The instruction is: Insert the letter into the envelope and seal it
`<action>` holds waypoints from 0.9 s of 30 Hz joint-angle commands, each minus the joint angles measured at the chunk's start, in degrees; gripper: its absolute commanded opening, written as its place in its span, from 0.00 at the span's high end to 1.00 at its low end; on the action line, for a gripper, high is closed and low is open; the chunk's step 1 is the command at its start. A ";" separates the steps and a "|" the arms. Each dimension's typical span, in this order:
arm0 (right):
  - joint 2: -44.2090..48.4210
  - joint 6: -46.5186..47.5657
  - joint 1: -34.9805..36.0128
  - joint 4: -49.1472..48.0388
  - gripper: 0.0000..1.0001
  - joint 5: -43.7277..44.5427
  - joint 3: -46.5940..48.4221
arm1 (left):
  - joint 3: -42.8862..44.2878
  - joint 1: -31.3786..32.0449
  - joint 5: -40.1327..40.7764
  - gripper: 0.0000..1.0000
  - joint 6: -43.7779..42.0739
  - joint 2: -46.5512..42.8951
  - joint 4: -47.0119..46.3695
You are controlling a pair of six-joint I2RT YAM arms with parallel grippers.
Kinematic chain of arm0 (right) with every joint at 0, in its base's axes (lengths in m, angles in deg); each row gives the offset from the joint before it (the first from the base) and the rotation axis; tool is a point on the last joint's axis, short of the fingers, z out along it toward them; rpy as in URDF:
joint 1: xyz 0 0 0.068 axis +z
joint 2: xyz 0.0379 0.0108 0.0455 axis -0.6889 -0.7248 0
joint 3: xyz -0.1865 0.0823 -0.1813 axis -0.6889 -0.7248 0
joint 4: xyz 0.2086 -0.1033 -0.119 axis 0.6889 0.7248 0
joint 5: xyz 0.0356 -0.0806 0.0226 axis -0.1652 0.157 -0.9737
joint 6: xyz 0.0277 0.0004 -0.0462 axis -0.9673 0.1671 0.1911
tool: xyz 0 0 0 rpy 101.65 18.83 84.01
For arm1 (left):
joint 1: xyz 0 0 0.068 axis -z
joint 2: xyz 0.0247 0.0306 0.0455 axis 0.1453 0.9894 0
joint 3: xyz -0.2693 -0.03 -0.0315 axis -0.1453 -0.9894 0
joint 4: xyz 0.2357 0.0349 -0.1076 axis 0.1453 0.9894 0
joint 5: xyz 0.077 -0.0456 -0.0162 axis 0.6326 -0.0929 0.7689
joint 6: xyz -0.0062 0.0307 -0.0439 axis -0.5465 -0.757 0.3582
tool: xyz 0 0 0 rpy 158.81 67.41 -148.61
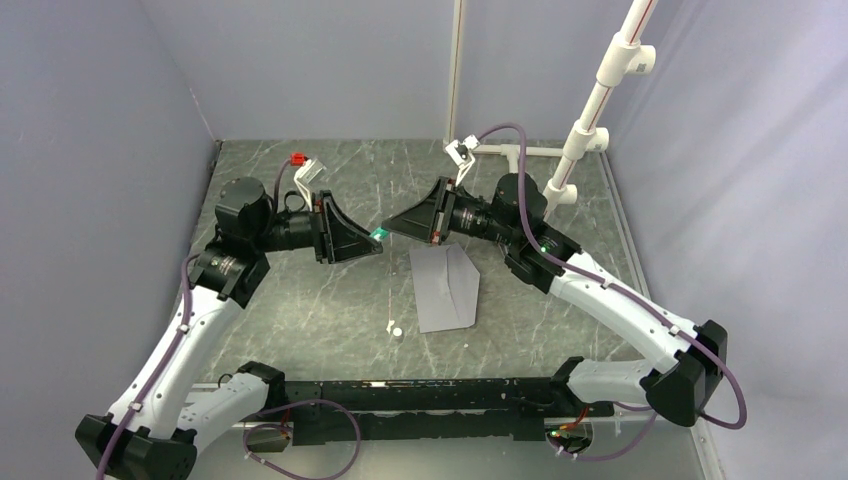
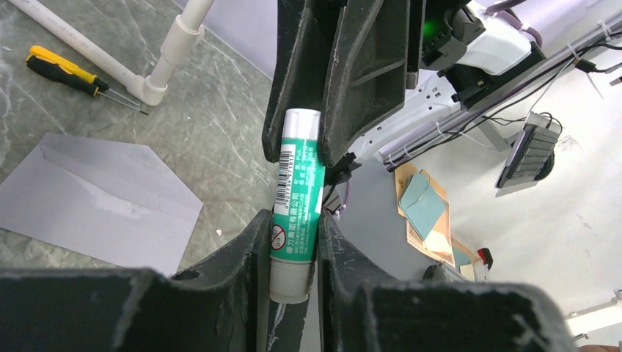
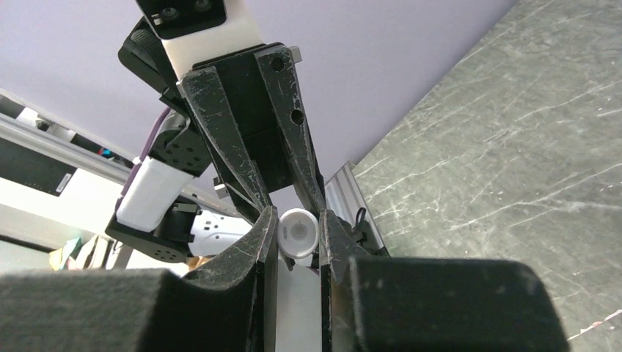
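Observation:
The grey envelope point(image 1: 440, 290) lies flat on the table below the grippers, its pointed flap spread out to the right. It also shows in the left wrist view point(image 2: 95, 191). The letter is not in view. My left gripper point(image 1: 372, 241) is shut on the lower end of a green glue stick point(image 2: 297, 198), held in the air. My right gripper point(image 1: 391, 228) faces it and is shut on the stick's white top end point(image 3: 297, 233). The glue stick point(image 1: 378, 235) bridges the two grippers.
A small white bit point(image 1: 397, 331) and a thin red stick point(image 1: 388, 303) lie on the table left of the envelope. A white pipe stand point(image 1: 590, 120) rises at the back right. A yellow-handled screwdriver point(image 2: 66, 70) lies near the pipe's foot point(image 2: 165, 66).

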 commanded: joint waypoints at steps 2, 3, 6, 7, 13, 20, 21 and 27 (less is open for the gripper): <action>2.58 -0.71 -0.39 -6.28 1.00 -0.32 -0.73 | -0.35 -0.15 -0.55 0.79 0.31 -0.84 -0.20; 2.61 -0.76 -0.46 -6.39 1.00 -0.31 -0.85 | -0.26 -0.15 -0.44 0.81 -0.19 -0.77 0.37; 2.80 -0.89 -0.64 -6.80 1.00 -0.12 -1.16 | -0.33 -0.15 -0.38 0.81 -1.09 -0.91 1.13; 2.83 -0.91 -0.73 -6.86 1.00 -0.11 -1.20 | -0.38 -0.15 -0.20 0.81 -1.35 -1.00 1.30; 1.70 0.15 -0.88 -5.05 0.63 -2.10 0.03 | -0.60 -0.15 -0.89 0.98 -2.97 -1.35 0.39; -4.48 3.25 -0.05 3.78 0.47 -7.85 6.24 | 1.58 -0.15 -2.82 0.98 -8.89 -0.76 3.49; -4.89 3.65 0.19 4.66 0.49 -7.85 6.83 | 2.04 -0.15 -2.53 0.98 -9.76 -0.56 4.32; -7.13 4.63 1.34 7.18 0.57 -8.48 8.88 | 4.02 -0.15 0.01 0.97 -13.20 1.18 7.87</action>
